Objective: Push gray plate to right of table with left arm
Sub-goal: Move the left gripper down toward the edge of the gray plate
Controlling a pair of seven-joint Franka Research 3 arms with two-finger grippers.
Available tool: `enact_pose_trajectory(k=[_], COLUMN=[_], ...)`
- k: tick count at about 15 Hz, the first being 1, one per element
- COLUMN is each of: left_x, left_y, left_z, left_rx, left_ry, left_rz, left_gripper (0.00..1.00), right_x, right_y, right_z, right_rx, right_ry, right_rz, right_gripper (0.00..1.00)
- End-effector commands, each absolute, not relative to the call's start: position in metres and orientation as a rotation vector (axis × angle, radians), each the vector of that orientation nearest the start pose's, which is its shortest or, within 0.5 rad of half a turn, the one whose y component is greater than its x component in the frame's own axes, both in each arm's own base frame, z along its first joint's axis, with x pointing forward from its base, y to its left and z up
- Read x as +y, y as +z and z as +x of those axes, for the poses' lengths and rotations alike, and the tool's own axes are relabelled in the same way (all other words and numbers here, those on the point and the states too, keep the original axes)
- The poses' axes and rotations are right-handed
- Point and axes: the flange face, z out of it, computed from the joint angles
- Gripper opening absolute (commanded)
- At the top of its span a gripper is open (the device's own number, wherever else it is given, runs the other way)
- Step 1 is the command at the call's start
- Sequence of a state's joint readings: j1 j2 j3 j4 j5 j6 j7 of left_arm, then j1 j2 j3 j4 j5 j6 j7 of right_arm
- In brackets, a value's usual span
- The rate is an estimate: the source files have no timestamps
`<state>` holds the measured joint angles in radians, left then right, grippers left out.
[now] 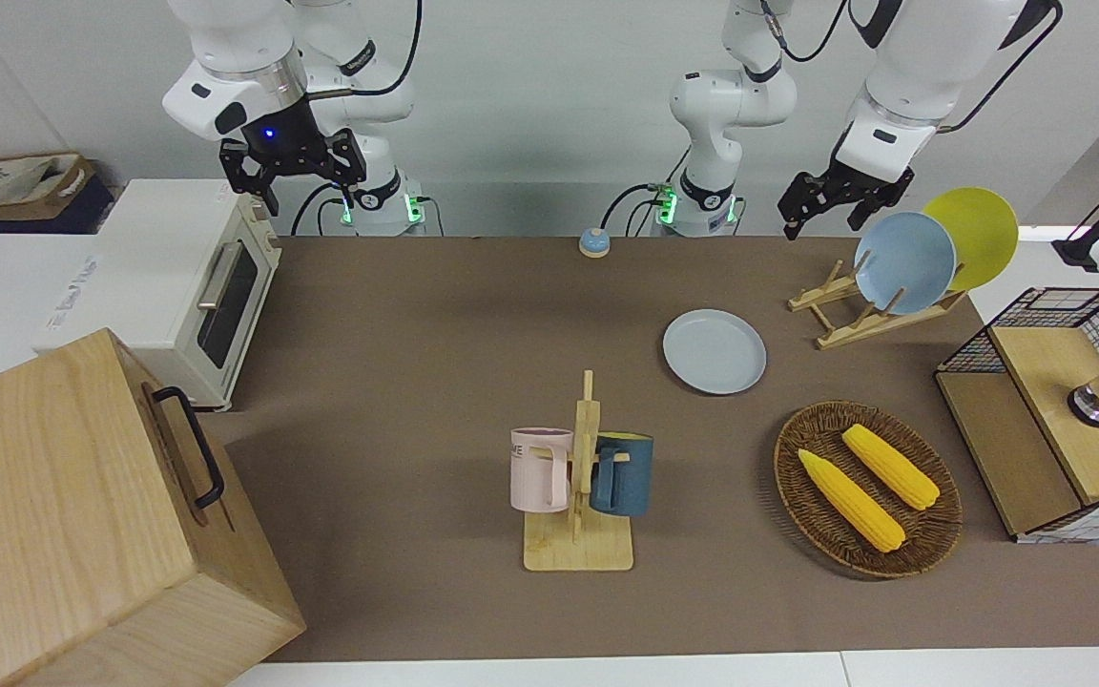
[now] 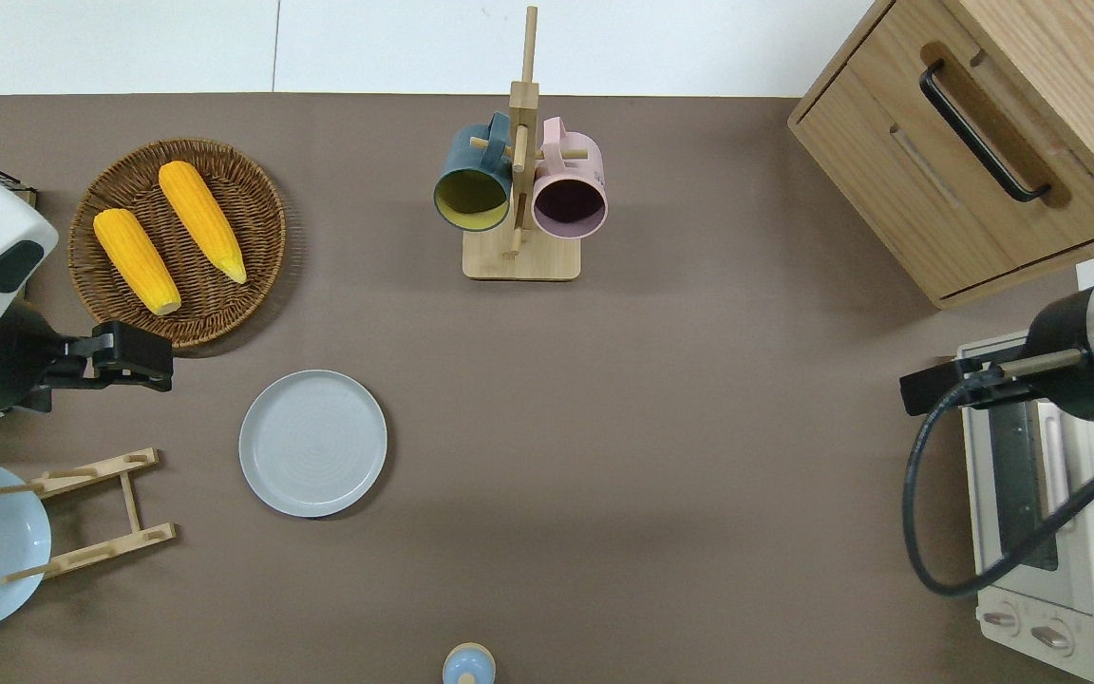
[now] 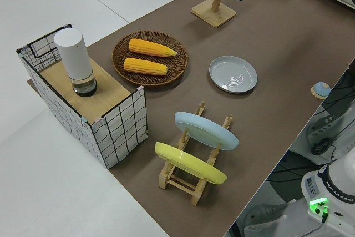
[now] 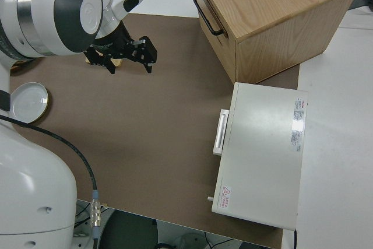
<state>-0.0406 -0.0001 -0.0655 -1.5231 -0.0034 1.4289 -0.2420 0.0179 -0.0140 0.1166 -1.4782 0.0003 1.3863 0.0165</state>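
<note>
While my left tool (image 2: 129,356) hangs in the air with its fingers apart, it holds nothing and sits over bare tabletop (image 2: 661,427) near the left arm's end, just at the rim of the wicker basket (image 2: 253,285) as seen from overhead. That basket carries two ears of corn (image 2: 136,260) and lies toward the corner of the tabletop farthest from me on the left arm's end. My gray plate (image 2: 312,443) lies flat on the tabletop, apart from my left tool, nearer to me than the basket and beside the wooden plate rack (image 2: 91,513), which stands by the left arm's end edge. On the rack a sky-blue plate (image 1: 904,261) and a yellow plate (image 1: 974,234) lean tilted. Close to the farthest edge, about midway along it, a mug stand (image 2: 520,256) holds a dark blue mug (image 2: 471,185) and a pink mug (image 2: 569,193). My right tool (image 1: 292,170) is parked with its fingers apart, by the white toaster oven (image 1: 192,286).
</note>
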Motion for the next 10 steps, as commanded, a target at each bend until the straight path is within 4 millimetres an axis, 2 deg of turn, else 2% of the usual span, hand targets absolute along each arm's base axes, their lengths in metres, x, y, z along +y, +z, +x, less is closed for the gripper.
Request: enact_pose_trajectory(k=[1,3,6,10], left_x=[-0.043,-0.041,-0.033,-0.031], left_y=[0.620,0.605,0.572,0.507], left_z=[0.525,0.514,0.512,0.507], left_rx=[-0.239,-0.243,-0.256,-0.256], left_ry=[0.179,0.143,0.170,0.103], left_rz=[-3.090,-3.084,-3.074,-3.083], left_gripper=[1.00,1.00,1.00,1.00], right_x=[0.069,0.069,0.069,0.070], right_y=[0.664,0.664,0.664,0.664], right_z=[0.523,0.523,0.523,0.523], right_rx=[-0.158,-0.158,-0.158,-0.160], right_ry=[0.126,0.126,0.126,0.126], right_rz=[-3.138,-3.138,-3.138,-3.138], right_gripper=[0.983,0.983,0.983,0.983])
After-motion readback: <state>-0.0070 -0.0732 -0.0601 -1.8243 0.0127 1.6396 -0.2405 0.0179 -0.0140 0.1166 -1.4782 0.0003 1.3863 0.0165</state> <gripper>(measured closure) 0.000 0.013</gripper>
